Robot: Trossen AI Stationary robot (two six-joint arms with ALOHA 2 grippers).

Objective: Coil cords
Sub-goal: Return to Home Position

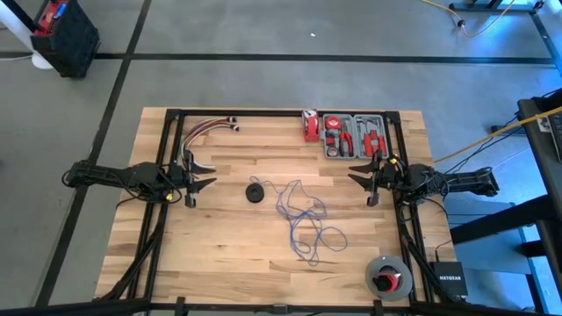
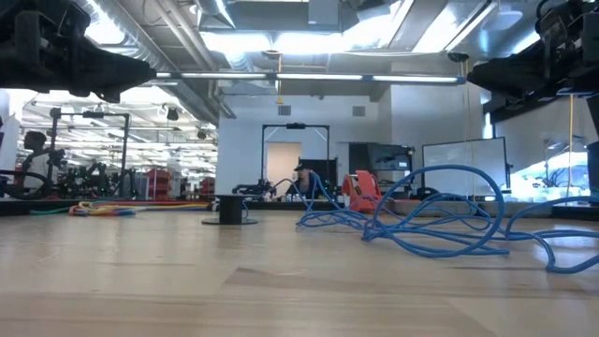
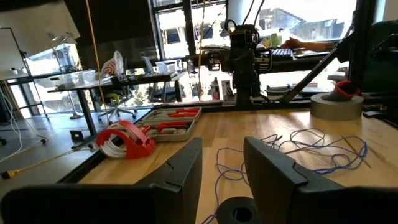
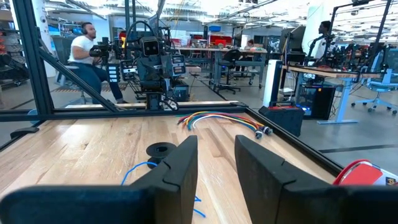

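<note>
Grippers (image 1: 211, 175) (image 1: 353, 174) parted, cords (image 1: 304, 213) loose — NETGEAR box (image 1: 450, 279)

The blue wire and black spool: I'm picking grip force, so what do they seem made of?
The blue wire looks plastic-coated, smooth and flexible: it lies in loose, curling loops. The black spool looks like matt moulded plastic, with no shine on it, though rubber or painted metal cannot be ruled out.

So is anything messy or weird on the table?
Yes: the blue wire lies in a loose tangle mid-table, beside the black spool, not wound on it. The left pincer and right pincer hang open at the sides, holding nothing.
</note>
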